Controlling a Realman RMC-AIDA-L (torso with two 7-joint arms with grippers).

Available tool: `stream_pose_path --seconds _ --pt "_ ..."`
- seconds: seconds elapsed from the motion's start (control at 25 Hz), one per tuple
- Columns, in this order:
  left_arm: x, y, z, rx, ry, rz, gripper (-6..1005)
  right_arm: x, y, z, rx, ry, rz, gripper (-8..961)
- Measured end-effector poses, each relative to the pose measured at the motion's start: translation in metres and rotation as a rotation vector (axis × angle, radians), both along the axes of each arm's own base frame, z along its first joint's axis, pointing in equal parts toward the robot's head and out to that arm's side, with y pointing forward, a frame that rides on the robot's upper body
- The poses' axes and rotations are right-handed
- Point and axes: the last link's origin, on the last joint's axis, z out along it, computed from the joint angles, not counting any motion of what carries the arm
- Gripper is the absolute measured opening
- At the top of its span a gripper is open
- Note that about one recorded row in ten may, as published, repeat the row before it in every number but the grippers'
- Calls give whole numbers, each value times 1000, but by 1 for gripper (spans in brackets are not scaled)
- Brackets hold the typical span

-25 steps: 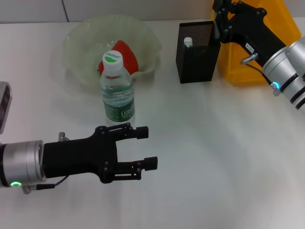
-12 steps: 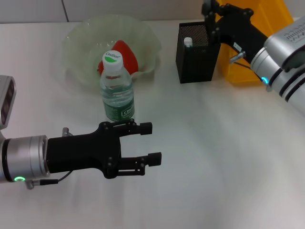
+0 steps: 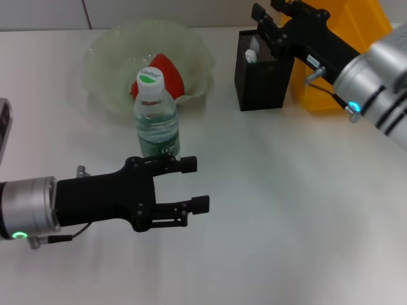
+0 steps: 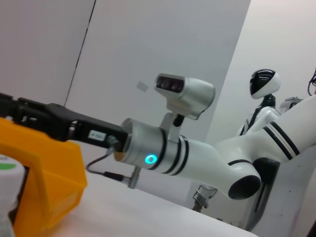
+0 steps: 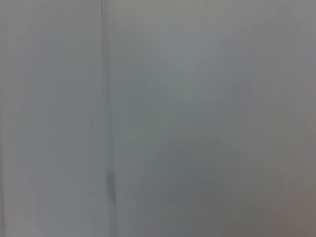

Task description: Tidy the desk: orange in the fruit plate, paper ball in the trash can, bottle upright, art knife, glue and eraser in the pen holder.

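Right wrist view blank, orange (image 3: pixel 166 74) half-hidden behind bottle (image 3: pixel 156 114)

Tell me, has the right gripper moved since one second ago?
Yes. In the head view the right gripper has shifted toward the robot's left, from beside the pen holder to above its opening, near the white item inside.

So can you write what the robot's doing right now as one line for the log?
left gripper: open, empty, beside upright bottle | right gripper: above pen holder | orange: in fruit plate
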Motion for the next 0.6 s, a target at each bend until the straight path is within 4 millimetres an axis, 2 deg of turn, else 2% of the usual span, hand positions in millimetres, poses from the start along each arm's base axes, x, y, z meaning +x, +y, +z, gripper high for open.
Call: stream_pose_path --seconds 0.04,0.08,0.16,0.2,0.24,0.28,0.32,0.36,0.4,0.44,0.48,0.6 --pt "-2 -1 5 8 -7 2 799 3 -9 7 -71 64 36 338" --pt "-2 -1 5 8 -7 2 799 3 -9 7 -71 64 36 349" --pt "-6 -3 11 16 -15 7 799 9 -20 20 -167 124 60 371" --pt "-8 -4 14 22 -18 12 799 11 -25 29 -212 134 78 382" --pt "-15 -6 23 42 -23 29 799 14 -39 45 -306 125 117 393" --pt "-15 -6 23 42 -23 29 799 14 -39 45 -306 125 117 460" --pt "-19 -7 28 54 -25 38 799 16 -63 57 -424 89 194 528" --pt "-23 -9 32 65 -27 46 799 16 -63 57 -424 89 194 564" --pt "-24 -10 35 68 -27 47 799 16 -75 61 -477 74 243 600" --pt "-29 -13 41 75 -26 49 799 18 -99 68 -573 34 346 637" --pt "-29 -13 41 75 -26 49 799 18 -99 68 -573 34 346 673" --pt "-32 -15 47 80 -25 48 799 19 -122 72 -715 5 437 754"
